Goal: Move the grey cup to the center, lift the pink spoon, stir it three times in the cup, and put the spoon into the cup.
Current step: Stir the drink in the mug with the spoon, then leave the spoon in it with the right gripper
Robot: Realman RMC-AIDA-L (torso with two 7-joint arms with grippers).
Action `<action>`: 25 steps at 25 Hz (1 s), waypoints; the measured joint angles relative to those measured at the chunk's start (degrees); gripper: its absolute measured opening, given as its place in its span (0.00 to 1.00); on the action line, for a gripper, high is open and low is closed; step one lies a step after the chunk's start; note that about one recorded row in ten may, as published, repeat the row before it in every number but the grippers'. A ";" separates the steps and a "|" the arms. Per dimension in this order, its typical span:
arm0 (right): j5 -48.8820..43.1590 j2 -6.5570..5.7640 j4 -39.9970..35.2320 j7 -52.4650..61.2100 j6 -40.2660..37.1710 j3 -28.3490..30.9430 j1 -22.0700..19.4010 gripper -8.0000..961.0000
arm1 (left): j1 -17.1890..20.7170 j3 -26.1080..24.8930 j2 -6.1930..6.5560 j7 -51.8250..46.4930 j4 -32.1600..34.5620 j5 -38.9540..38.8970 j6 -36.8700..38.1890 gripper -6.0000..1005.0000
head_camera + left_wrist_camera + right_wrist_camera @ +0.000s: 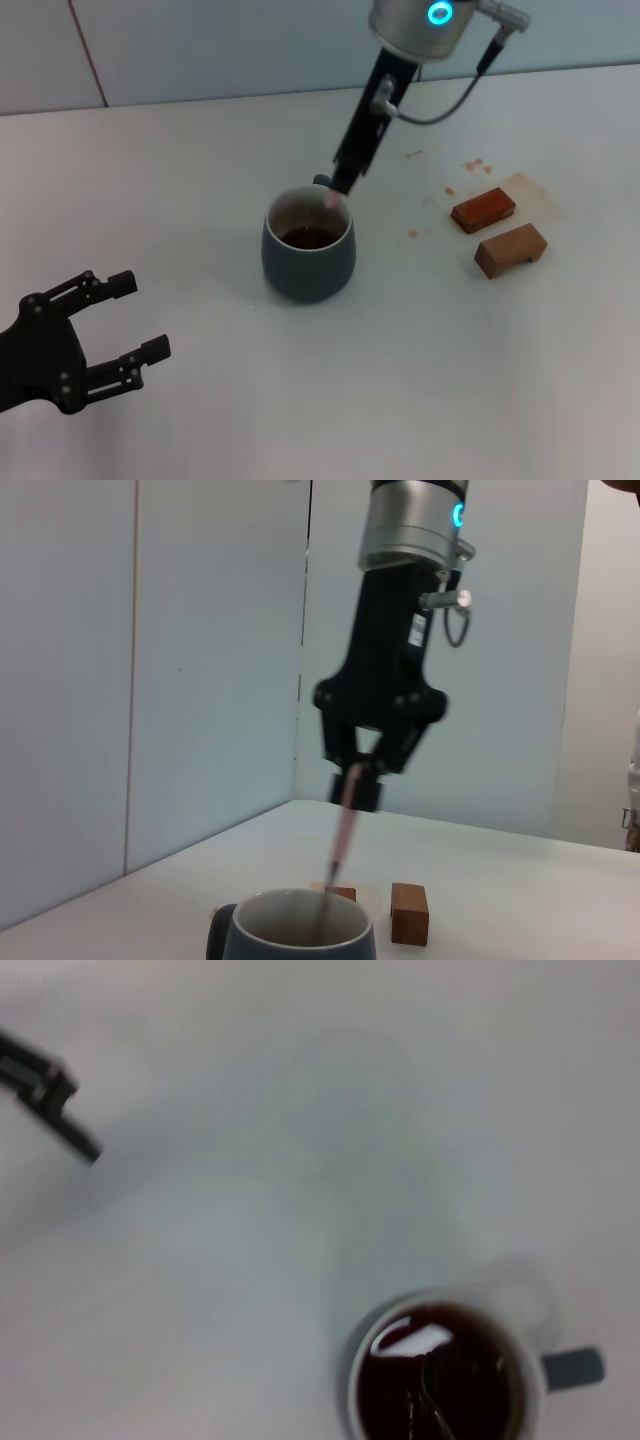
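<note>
So the grey cup sits about mid-bench with brown liquid in it, handle pointing away from the robot. The right claw hangs directly above the cup's far rim, and it's pinched down on the top end of the pink spoon. The left wrist view shows this best: both fingers are closed narrow around the pale handle, and the spoon drops from there almost straight down, leaning a little, with its metal end inside the cup. The right wrist view looks straight down into the cup and shows a thin dark line in the liquid, which is probably the spoon's lower end, though it's hard to be sure.

The thing that matters here is that the spoon's long axis runs nearly vertical, from claw down into the cup, so the cup is straight below the claw, not off to a side. Looks like the stirring or the drop-in stage; can't tell how many stirs are done from this alone. Either way, any circling has to stay tight inside the rim or the spoon will knock the wall.

The left claw is parked low on the robot's left, well apart from the cup, fingers spread wide, holding nothing. Two brown blocks sit off to the right, out of the way.
</note>
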 joint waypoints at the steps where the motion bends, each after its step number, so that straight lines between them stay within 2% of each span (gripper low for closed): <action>1: 0.00 0.00 0.00 0.00 0.00 0.00 0.00 0.12 | 0.00 0.00 0.00 0.00 0.00 0.00 0.00 0.82; 8: -0.21 -0.29 0.70 1.39 1.48 -1.22 -0.34 0.12 | -0.29 0.00 -0.01 0.00 -0.13 0.01 0.06 0.82; 11: -0.80 0.10 0.73 1.57 1.60 -1.95 -0.41 0.12 | -0.31 0.00 -0.02 0.00 -0.08 0.01 0.08 0.82; 22: -1.62 1.19 -1.63 1.90 2.59 -2.56 -0.77 0.22 | -0.50 0.00 0.01 0.00 -0.02 -0.01 0.09 0.82; 25: -1.35 1.59 -5.16 1.10 3.34 -2.42 -2.64 0.37 | -0.51 0.00 0.01 0.00 -0.02 -0.03 0.00 0.82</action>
